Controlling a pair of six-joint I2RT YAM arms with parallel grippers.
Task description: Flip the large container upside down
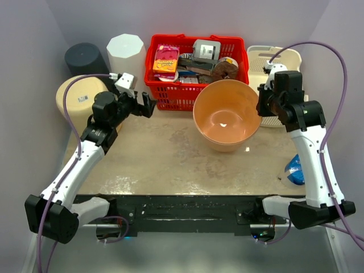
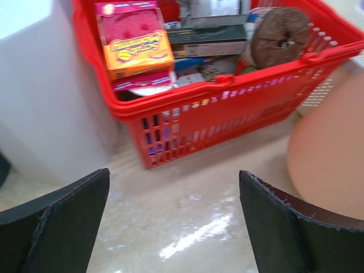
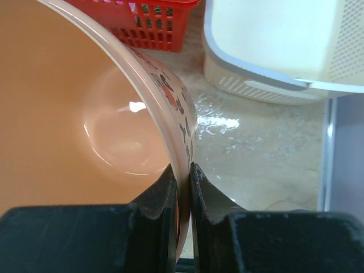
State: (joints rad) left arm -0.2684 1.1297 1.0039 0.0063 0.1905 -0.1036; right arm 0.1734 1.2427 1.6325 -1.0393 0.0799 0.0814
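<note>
— How is the scene lit?
— Evenly and brightly, from above; only soft shadows are cast. Glare is seen on the surface [image 2: 193, 227] and inside the large container [image 3: 136, 106].
— And sharpness?
— The left wrist view is mostly sharp, the red basket [image 2: 227, 114] clear.

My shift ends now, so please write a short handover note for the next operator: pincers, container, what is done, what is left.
Right pincer: shut on the rim of the large container, one finger inside, one outside.
Left pincer: open, empty, facing the red basket.
Container: on the table, opening up.
Done: rim grasped. Left: turn it upside down.
</note>
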